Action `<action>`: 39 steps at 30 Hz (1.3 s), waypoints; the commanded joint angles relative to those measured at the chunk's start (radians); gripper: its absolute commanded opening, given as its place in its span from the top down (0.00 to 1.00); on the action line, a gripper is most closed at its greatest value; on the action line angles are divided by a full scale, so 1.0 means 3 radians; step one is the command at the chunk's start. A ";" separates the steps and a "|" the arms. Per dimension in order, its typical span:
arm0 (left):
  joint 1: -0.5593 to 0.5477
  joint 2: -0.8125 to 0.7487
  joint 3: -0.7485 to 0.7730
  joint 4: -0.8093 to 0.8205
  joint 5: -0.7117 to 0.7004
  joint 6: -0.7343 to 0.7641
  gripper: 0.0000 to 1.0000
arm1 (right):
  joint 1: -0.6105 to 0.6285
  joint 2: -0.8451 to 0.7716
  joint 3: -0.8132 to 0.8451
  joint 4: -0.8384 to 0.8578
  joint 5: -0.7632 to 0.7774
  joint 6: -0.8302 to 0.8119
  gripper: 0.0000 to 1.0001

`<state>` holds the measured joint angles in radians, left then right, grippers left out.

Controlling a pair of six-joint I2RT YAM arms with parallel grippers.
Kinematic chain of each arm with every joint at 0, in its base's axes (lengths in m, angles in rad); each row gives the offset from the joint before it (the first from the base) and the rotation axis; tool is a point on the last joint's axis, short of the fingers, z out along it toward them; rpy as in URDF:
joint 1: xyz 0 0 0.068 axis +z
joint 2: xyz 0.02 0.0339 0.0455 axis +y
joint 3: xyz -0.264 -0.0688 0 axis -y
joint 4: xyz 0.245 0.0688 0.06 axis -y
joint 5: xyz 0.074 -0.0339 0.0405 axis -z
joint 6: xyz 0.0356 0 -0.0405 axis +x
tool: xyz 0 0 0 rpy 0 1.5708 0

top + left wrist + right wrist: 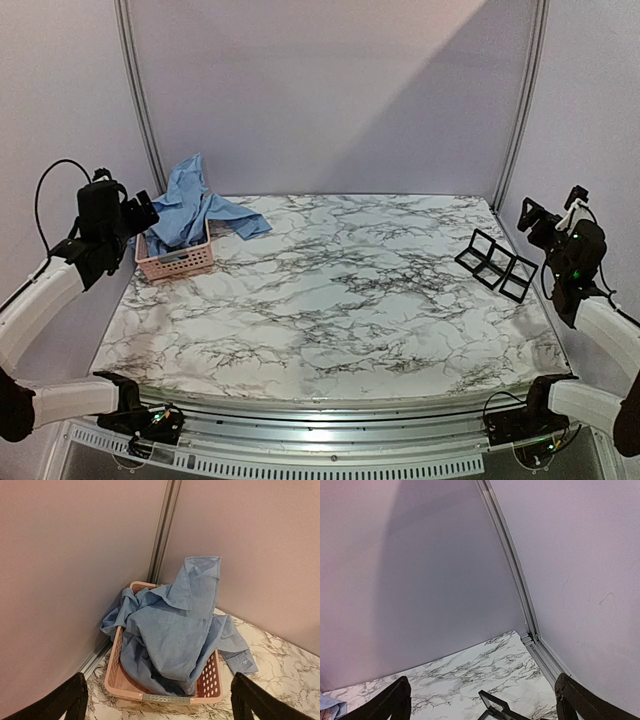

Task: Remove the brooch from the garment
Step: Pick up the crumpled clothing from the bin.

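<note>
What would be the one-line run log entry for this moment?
stage: not started | garment: heaped in pink basket | brooch: not visible | left gripper: open | right gripper: open

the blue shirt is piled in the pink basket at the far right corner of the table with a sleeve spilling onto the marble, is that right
Not quite. The pink basket sits at the far left corner of the table, not the right, as the top external view shows. The rest holds: the blue shirt is piled in it, with a sleeve spilling onto the marble.
</note>
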<state>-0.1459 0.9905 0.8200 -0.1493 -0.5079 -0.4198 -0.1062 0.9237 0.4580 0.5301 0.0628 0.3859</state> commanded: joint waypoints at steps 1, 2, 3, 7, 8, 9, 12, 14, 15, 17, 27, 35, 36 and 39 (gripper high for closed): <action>-0.0014 0.0082 0.0302 -0.0380 0.0050 -0.0022 0.00 | -0.0013 -0.0076 -0.0002 -0.0165 0.0023 0.0097 0.01; -0.0014 0.0095 0.0392 -0.0469 0.0054 -0.0011 0.00 | -0.0014 -0.0079 0.0030 -0.0210 -0.0034 0.0070 0.01; -0.0014 0.0105 0.0481 -0.0554 0.0059 0.0000 0.01 | -0.0013 -0.0074 0.0054 -0.0252 -0.0086 0.0043 0.01; -0.0012 0.0209 0.0720 -0.0584 0.0374 0.0259 0.01 | -0.0014 -0.0031 0.0218 -0.0500 -0.0346 0.0012 0.01; -0.0019 0.0289 0.0798 -0.0576 0.0482 0.0286 0.01 | -0.0014 -0.0012 0.0290 -0.0603 -0.0425 0.0012 0.01; -0.0022 0.0416 0.0932 -0.0603 0.0595 0.0282 0.01 | -0.0009 0.0033 0.0359 -0.0709 -0.0505 0.0009 0.01; -0.0064 0.0892 0.1321 -0.0838 0.0692 0.0253 0.00 | 0.0029 0.0128 0.0526 -0.0980 -0.0627 0.0013 0.01; -0.0110 0.1249 0.1591 -0.1055 0.0678 0.0220 0.01 | 0.0110 0.0145 0.0589 -0.1146 -0.0659 -0.0005 0.01; -0.0129 0.1408 0.1705 -0.1140 0.0667 0.0183 0.00 | 0.0166 0.0151 0.0603 -0.1198 -0.0685 -0.0024 0.01; -0.0155 0.1717 0.1861 -0.1204 0.0690 0.0088 0.00 | 0.0279 0.0161 0.0627 -0.1295 -0.0725 -0.0079 0.01; -0.0063 0.2840 0.2210 -0.1105 0.0578 -0.0477 0.00 | 0.0603 0.0350 0.0712 -0.1369 -0.0817 -0.0121 0.01; 0.0185 0.3143 0.2149 -0.0864 0.0310 -0.0633 0.00 | 0.0620 0.0365 0.0691 -0.1407 -0.0777 -0.0164 0.01; 0.0223 0.3171 0.2147 -0.0859 0.0313 -0.0642 0.01 | 0.0620 0.0362 0.0684 -0.1409 -0.0773 -0.0174 0.01; 0.0328 0.3249 0.2100 -0.0773 0.0318 -0.0675 0.00 | 0.0617 0.0357 0.0672 -0.1407 -0.0761 -0.0186 0.01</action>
<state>-0.0849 1.9274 1.4528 -0.4240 -0.3820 -0.5953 0.0731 1.0348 0.6479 0.1253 -0.1684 0.3492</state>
